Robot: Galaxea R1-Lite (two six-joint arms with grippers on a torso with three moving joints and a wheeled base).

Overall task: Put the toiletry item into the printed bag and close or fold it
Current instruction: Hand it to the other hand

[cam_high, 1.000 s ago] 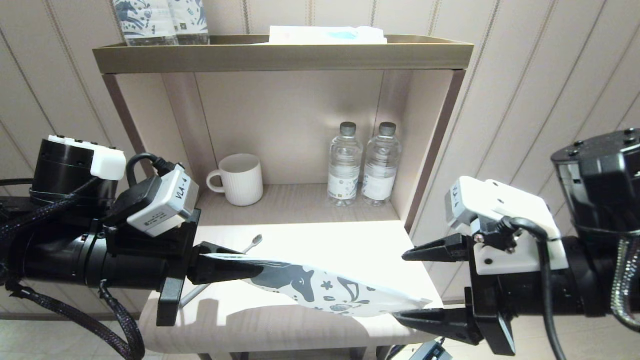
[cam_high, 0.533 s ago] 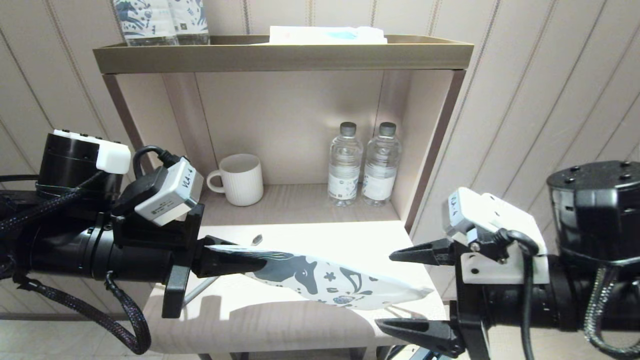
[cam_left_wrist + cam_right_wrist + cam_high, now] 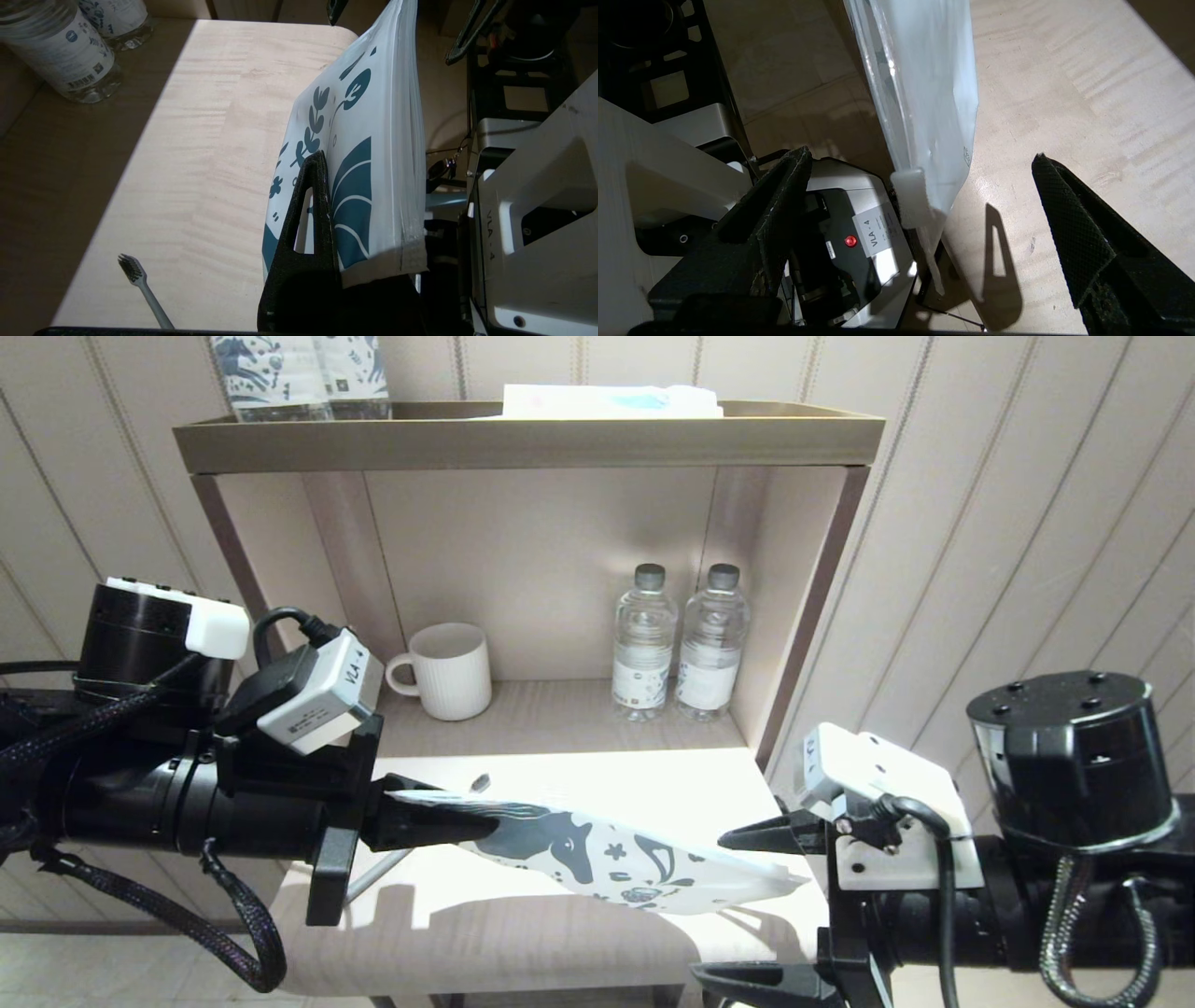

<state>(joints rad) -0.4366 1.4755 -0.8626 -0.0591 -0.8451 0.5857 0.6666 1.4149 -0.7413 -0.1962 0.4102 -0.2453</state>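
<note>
Holding printed bag aloft, left end effector clamped on one end; right end effector spread wide around free end. Toothbrush lying on surface. Advice: pinching squarely, avoiding crumpling.

Left gripper clamped on one end of the printed bag, held above the table and slanting down toward the right. Right gripper spread wide, the bag's far tip between its fingers. Toothbrush lying on the table beneath the bag, head poking out behind. Mug and two water bottles standing in the shelf behind.
</note>
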